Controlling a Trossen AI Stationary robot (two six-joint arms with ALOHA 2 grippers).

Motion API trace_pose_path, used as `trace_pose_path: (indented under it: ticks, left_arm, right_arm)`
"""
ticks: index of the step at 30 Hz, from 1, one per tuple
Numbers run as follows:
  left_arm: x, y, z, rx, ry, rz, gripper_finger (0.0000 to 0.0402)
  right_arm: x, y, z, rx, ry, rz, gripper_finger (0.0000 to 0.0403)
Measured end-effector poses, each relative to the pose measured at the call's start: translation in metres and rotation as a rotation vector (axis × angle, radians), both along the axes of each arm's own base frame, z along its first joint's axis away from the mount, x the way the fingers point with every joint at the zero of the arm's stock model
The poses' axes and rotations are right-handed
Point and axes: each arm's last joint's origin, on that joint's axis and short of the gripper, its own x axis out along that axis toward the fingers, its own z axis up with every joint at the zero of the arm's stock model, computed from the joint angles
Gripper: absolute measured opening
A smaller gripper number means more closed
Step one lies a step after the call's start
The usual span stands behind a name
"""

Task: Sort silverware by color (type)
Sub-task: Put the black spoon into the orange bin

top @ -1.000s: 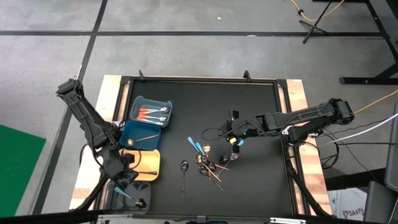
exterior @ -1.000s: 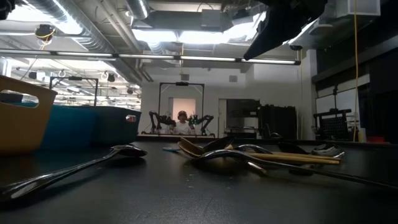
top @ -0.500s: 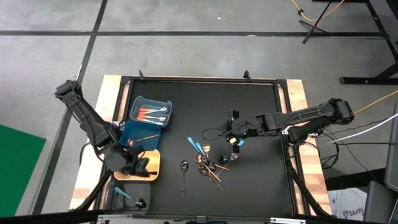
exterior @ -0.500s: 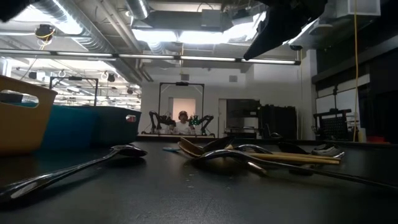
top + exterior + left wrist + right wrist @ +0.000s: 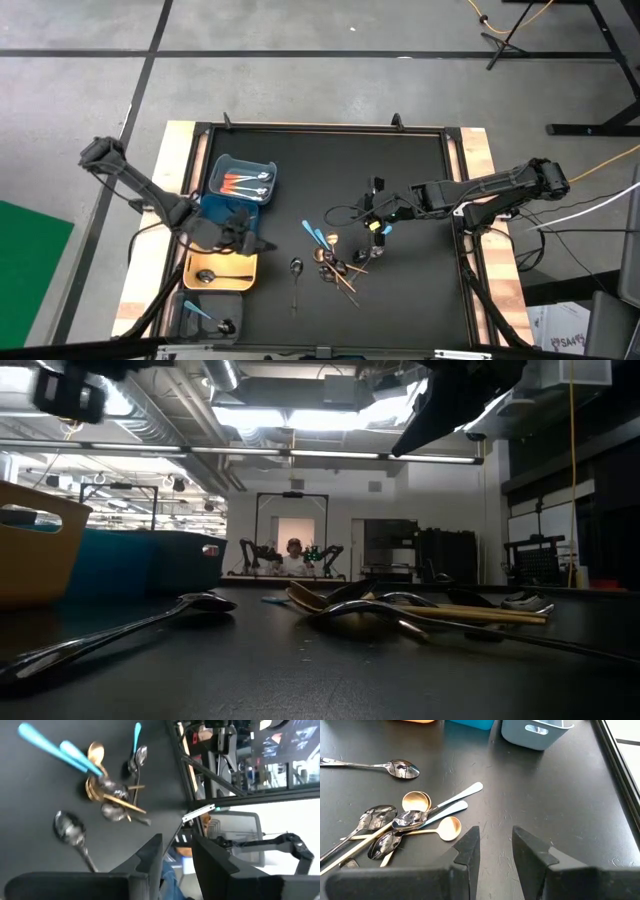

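Loose silverware lies in a heap (image 5: 336, 266) on the black mat: gold spoons, dark spoons and two light blue pieces (image 5: 317, 235). A single dark spoon (image 5: 296, 272) lies just left of the heap. My left gripper (image 5: 248, 240) hovers open over the right edge of the bins, left of the heap (image 5: 107, 795), with nothing between its fingers. My right gripper (image 5: 377, 224) hangs open above the mat, to the right of and beyond the heap (image 5: 405, 825), also holding nothing. Orange-handled pieces (image 5: 240, 184) lie in the grey-blue bin.
Several bins stand in a column at the mat's left: a grey-blue one (image 5: 265, 172), a blue one (image 5: 215, 212), a yellow one (image 5: 222, 282) with a dark spoon (image 5: 208, 275) inside, and a grey one (image 5: 196, 322) holding a light blue piece. Bare mat spreads toward the far and right edges.
My left gripper has swung from over the yellow and grey bins toward the table's right and far side, and now hovers by the blue bin's right edge. A dark spoon shows in the yellow bin where the gripper was. My right arm has kept still.
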Motion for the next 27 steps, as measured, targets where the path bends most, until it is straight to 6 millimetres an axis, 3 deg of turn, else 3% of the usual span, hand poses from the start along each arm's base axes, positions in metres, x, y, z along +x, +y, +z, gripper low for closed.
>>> trace_pose_path:
  ticks: [8, 18, 27]
  left_arm:
    - [0.034, 0.001, -0.016, 0.174, -0.032, -0.093, 0.0098]
    - [0.062, -0.001, -0.034, 0.446, -0.085, -0.235, 0.0098]
    - [0.109, -0.015, -0.021, 0.818, -0.141, -0.535, 0.0098]
  right_arm:
    - [0.000, 0.000, 0.000, 0.000, 0.000, 0.000, 0.0103]
    - [0.000, 0.000, 0.000, 0.001, -0.001, 0.000, 0.0103]
    - [0.000, 0.000, 0.000, 0.002, -0.001, -0.001, 0.0103]
